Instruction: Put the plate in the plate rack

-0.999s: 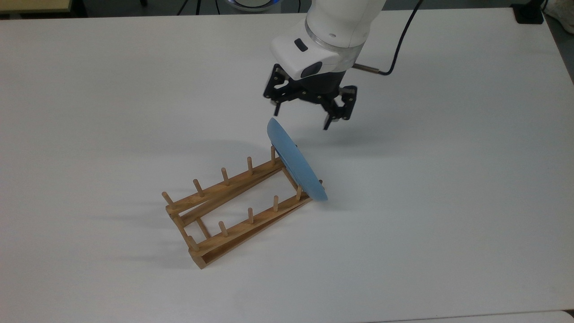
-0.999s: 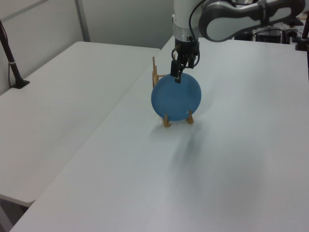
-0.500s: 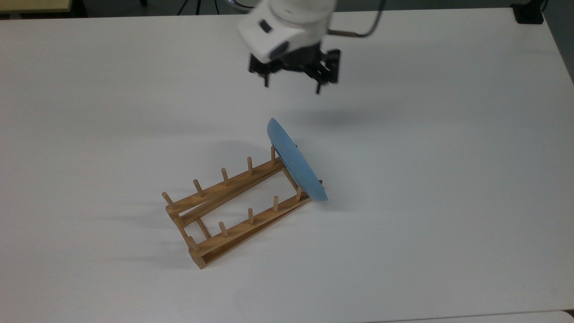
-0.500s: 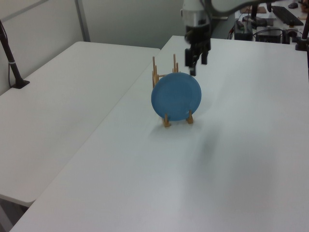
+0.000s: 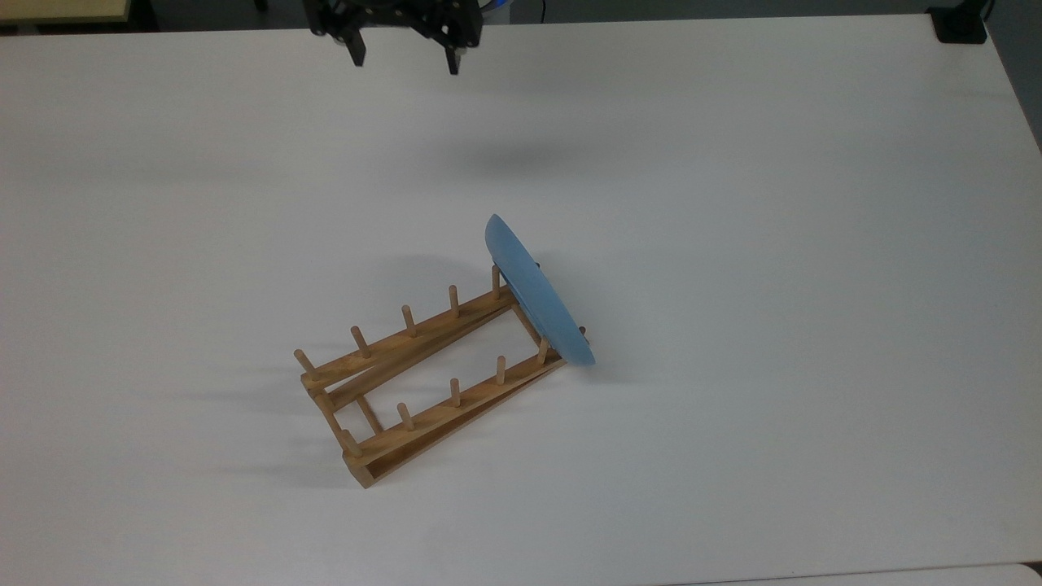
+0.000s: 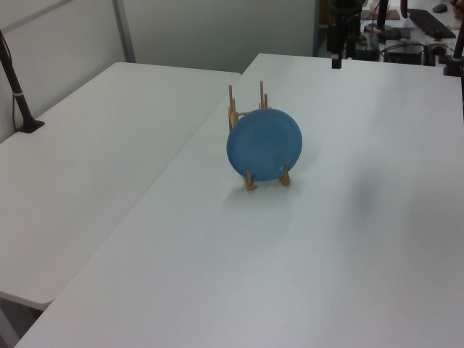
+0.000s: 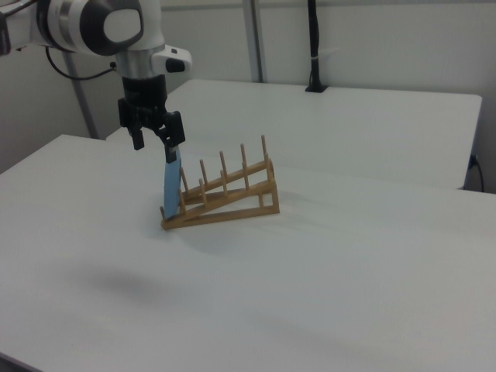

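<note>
The light-blue plate [image 5: 537, 297] stands on edge in the end slot of the wooden plate rack [image 5: 423, 374], at the rack's right end in the top view, leaning against the pegs. In the left view the plate [image 6: 264, 143] faces the camera with the rack's pegs [image 6: 246, 101] behind it. In the right view the plate [image 7: 171, 190] is edge-on at the low end of the sloping rack [image 7: 229, 194]. My gripper [image 5: 404, 59] is open and empty, raised well clear of the plate near the table's far edge in the top view. The right view places the gripper [image 7: 155, 146] above the plate.
The white table [image 5: 733, 244] spreads wide around the rack. A second white table [image 6: 87, 145] adjoins it, with a black post [image 6: 18, 94] clamped at its edge. A black block [image 5: 961, 24] sits at the top view's upper right corner.
The open gripper has risen and drawn away from the plate, toward the far edge and leftward in the top view. Plate and rack have stayed still.
</note>
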Tool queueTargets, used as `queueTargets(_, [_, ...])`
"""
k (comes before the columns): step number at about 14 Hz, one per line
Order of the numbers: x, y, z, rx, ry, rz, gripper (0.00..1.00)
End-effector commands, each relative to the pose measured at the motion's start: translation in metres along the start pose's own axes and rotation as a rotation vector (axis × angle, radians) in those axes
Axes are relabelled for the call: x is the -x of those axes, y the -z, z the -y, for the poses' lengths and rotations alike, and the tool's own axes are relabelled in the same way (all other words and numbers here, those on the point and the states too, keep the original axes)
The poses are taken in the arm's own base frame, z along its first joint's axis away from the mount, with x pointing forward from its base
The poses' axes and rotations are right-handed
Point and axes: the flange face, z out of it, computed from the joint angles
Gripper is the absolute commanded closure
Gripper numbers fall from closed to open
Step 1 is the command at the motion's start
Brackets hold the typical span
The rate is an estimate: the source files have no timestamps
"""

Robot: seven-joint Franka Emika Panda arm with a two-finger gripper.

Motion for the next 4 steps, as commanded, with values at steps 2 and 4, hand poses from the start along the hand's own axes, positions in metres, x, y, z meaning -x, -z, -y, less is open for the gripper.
queueTargets(2, [0.0102, -0.0037, -0.0061, 0.037, 0.005, 0.007, 0.0])
queueTargets(4, [0.0098, -0.002, -0.0099, 0.048, 0.003, 0.002, 0.0])
